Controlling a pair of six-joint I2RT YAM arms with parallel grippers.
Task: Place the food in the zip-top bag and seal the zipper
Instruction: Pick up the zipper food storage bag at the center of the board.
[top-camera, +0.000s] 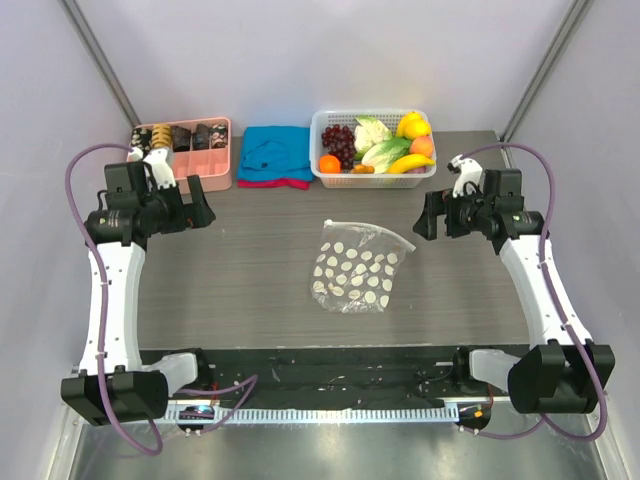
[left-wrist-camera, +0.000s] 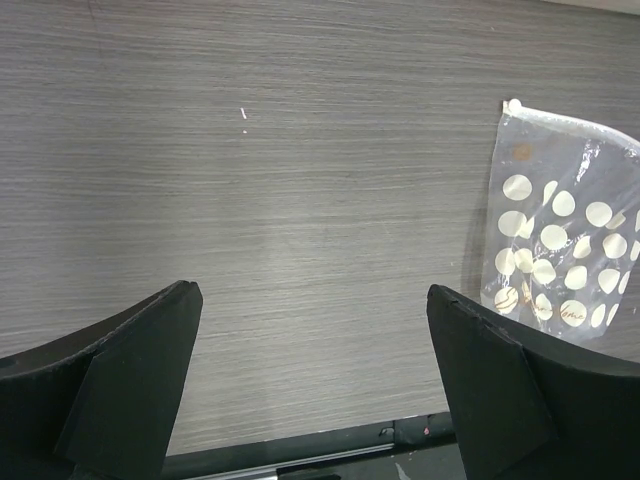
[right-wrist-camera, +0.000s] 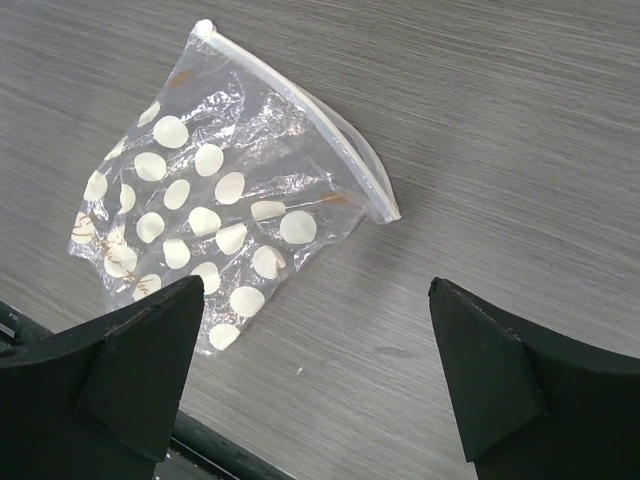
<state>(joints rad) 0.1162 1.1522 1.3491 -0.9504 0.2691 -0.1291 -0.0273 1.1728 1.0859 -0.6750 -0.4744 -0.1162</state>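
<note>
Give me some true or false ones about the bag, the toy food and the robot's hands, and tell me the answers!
1. The food is inside the zip-top bag. False: it lies in the white basket, and the bag looks empty.
2. The left gripper and the right gripper are both open. True.
3. The blue cloth lies between the pink tray and the basket. True.
4. The right gripper is holding the bag. False: it holds nothing; the bag lies on the table.

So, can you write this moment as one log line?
left gripper open, empty | right gripper open, empty | zip-top bag lying mid-table | food in basket
</note>
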